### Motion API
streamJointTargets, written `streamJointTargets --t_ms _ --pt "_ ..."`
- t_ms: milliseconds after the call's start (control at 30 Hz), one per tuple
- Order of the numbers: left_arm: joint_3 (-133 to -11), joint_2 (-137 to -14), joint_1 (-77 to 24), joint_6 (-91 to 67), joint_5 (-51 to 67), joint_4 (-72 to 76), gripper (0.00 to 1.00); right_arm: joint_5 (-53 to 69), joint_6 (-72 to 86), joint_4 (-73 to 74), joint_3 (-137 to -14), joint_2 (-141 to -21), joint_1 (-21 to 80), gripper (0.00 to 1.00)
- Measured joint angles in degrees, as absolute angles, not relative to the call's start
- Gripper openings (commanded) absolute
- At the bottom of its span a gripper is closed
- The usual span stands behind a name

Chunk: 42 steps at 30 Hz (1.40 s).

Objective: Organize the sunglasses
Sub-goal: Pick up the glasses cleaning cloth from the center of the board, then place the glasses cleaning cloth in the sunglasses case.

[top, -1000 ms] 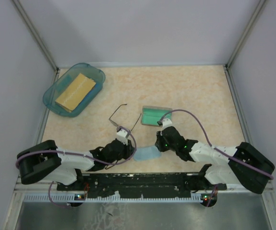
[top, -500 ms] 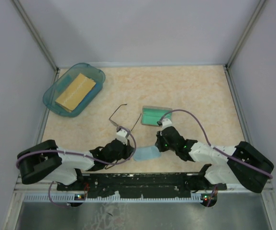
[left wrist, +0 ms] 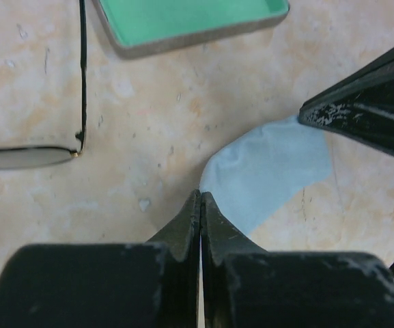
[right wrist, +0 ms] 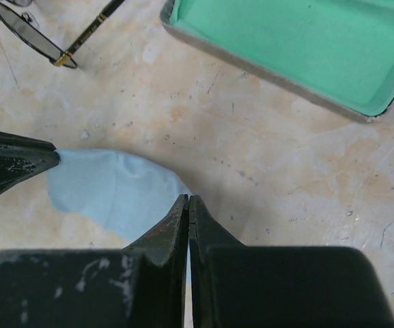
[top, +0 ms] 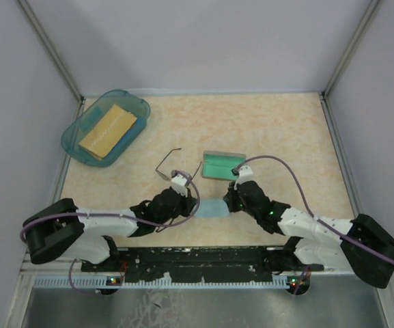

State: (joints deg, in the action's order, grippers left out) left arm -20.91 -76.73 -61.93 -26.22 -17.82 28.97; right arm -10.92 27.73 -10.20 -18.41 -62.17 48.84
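On the tan table (top: 265, 123), the sunglasses (right wrist: 31, 37) lie unfolded just left of the green-lined case (top: 220, 165). The left end effector (left wrist: 201, 198) and the right end effector (right wrist: 188, 201) are squeezed shut. Each seems to pinch one edge of the blue cloth (left wrist: 272, 164), likely to carry it flat.

top external – high behind the bases, looks down on whole table (top: 265, 130) | wrist views – close, face down from opposite sides | all share cloth (left wrist: 268, 167), case (right wrist: 299, 48), sunglasses (right wrist: 33, 39)
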Motion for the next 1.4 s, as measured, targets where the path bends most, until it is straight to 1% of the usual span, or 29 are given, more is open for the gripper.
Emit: streamJointTargets --t_ms 300,533,1100,1400 --pt "-23.94 -77.69 -59.35 -22.15 -16.25 29.47 0.0 -15.73 28.49 -10.87 -17.12 -55.99 48.38 0.0" --pt "-25.61 -78.72 -56.66 -19.77 -14.28 30.09 0.0 -17.39 28.56 -11.09 -16.56 -52.27 45.21 0.0" --pt "-36.58 -88.9 -50.06 -14.57 -7.6 34.13 0.0 -17.72 28.27 -14.74 -17.76 -58.04 38.65 0.0" --pt "-38.57 -92.62 -48.05 -14.02 -4.6 35.42 0.0 -15.94 27.42 -17.56 -19.66 -61.58 34.79 0.0"
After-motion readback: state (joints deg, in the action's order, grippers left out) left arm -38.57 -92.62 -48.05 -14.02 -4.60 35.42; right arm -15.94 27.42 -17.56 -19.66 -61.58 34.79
